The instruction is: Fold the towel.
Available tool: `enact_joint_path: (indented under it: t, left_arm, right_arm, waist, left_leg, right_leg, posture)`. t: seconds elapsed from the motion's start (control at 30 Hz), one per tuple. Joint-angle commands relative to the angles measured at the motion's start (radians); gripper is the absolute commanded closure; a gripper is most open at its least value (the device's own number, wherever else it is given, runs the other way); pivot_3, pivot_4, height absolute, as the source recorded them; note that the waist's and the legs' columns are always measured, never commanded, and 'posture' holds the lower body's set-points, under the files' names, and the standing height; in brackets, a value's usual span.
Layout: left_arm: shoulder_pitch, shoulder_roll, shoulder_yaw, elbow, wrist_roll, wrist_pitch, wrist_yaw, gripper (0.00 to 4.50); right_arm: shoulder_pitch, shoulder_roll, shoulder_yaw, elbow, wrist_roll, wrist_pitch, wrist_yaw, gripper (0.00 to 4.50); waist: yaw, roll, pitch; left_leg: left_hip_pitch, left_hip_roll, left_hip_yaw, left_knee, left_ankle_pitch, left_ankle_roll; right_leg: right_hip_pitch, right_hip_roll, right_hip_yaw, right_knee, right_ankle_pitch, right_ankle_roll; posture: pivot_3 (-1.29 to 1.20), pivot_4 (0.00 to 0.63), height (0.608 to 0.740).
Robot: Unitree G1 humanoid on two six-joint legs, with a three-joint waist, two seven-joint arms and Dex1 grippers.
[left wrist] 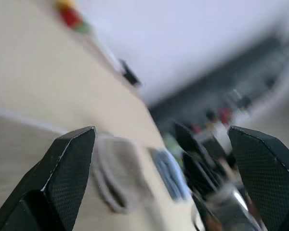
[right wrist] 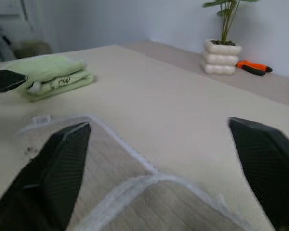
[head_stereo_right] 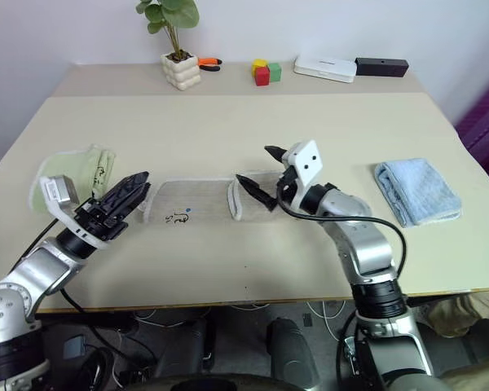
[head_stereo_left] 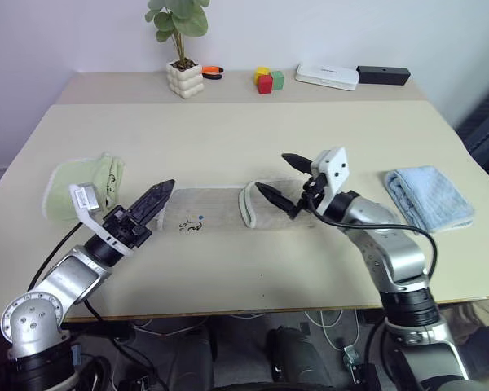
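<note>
Nearest the robot, the left gripper point(head_stereo_left: 151, 204) is hovering with its black fingers spread wide and gripping nothing, just beside the towel's left end, while the right gripper point(head_stereo_left: 281, 181) is hanging above the towel's right part, fingers likewise spread wide and empty. Between them the towel point(head_stereo_left: 220, 210) is lying on the table point(head_stereo_left: 228, 138) as a long beige strip, its small dark printed marks showing near the left end and its right portion already doubled back over itself, the white corded edge curving across the strip. So the folding is looking partly done: one fold is sitting in place, and the flat left stretch is probably still waiting to be brought over. Further out, a pale green folded towel point(head_stereo_left: 85, 183) is resting at the left and a light blue folded towel point(head_stereo_left: 428, 195) at the right.
</note>
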Motion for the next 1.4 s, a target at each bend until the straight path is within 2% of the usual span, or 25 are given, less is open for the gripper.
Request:
enact_joint_path:
  t: [0.03,0.23,0.37,0.53,0.9,1.2,1.3,1.4]
  left_arm:
    - [0.023,-0.067,0.013,-0.069,-0.132,-0.13,0.291,0.0]
    - [0.108,-0.123,0.006,-0.121,-0.272,-0.254,0.478,0.0]
    - [0.183,-0.079,-0.046,-0.141,-0.365,-0.247,0.572,0.0]
    - [0.225,-0.044,-0.097,-0.097,-0.372,-0.231,0.64,0.0]
    - [0.167,0.017,-0.165,-0.009,-0.337,-0.219,0.626,0.0]
    - [0.05,-0.007,-0.218,0.11,-0.304,-0.208,0.602,0.0]
    - [0.021,-0.023,-0.227,0.141,-0.287,-0.205,0.599,0.81]
    - [-0.001,-0.034,-0.224,0.16,-0.272,-0.205,0.591,2.32]
  right_arm:
    - [-0.011,-0.032,-0.011,-0.028,0.007,0.003,0.03,0.03]
    - [-0.029,-0.05,-0.013,-0.021,0.028,0.032,0.058,0.03]
    - [-0.037,-0.083,-0.034,-0.026,0.038,0.043,0.086,0.03]
    - [-0.033,-0.163,-0.054,-0.043,0.054,0.045,0.158,0.03]
    - [-0.028,-0.14,-0.035,-0.063,0.058,0.062,0.124,0.03]
    - [-0.038,-0.134,-0.025,-0.071,0.05,0.068,0.102,0.03]
    - [-0.04,-0.136,-0.022,-0.078,0.046,0.07,0.096,0.0]
    - [-0.039,-0.138,-0.021,-0.084,0.044,0.073,0.09,0.0]
  waist:
    - [0.001,0.0,0.0]
    - [0.0,0.0,0.0]
    - [0.002,0.0,0.0]
    - [0.003,0.0,0.0]
    - [0.003,0.0,0.0]
    - [0.019,0.001,-0.001]
    - [0.024,0.001,-0.001]
    - [0.024,0.001,-0.001]
  left_leg:
    - [0.0,0.0,0.0,0.0,0.0,0.0]
    - [0.0,-0.001,0.001,0.0,0.0,0.0]
    - [0.0,-0.001,0.001,0.0,0.0,0.0]
    - [0.0,-0.002,0.001,0.001,0.0,0.0]
    - [0.0,-0.002,0.002,0.0,0.0,0.0]
    - [0.0,-0.002,0.002,0.0,0.0,-0.001]
    - [0.0,-0.003,0.002,0.001,0.0,-0.001]
    - [0.0,-0.003,0.002,0.001,0.0,-0.001]
  right_leg:
    - [0.0,0.0,0.0,0.0,0.0,0.0]
    - [0.0,0.0,0.001,-0.001,0.0,0.0]
    - [0.0,-0.001,0.001,-0.002,0.0,0.0]
    - [0.001,-0.001,0.001,-0.004,0.0,-0.001]
    - [0.001,-0.001,0.002,-0.005,0.0,-0.001]
    - [0.001,-0.002,0.002,-0.005,0.0,-0.002]
    - [0.001,-0.002,0.002,-0.006,0.0,-0.002]
    - [0.001,-0.003,0.002,-0.007,0.0,-0.003]
  posture:
    - [0.0,0.15,0.74]
    - [0.0,0.15,0.74]
    - [0.0,0.15,0.74]
    - [0.0,0.15,0.74]
    - [0.0,0.15,0.74]
    - [0.0,0.15,0.74]
    - [0.0,0.15,0.74]
    - [0.0,0.15,0.74]
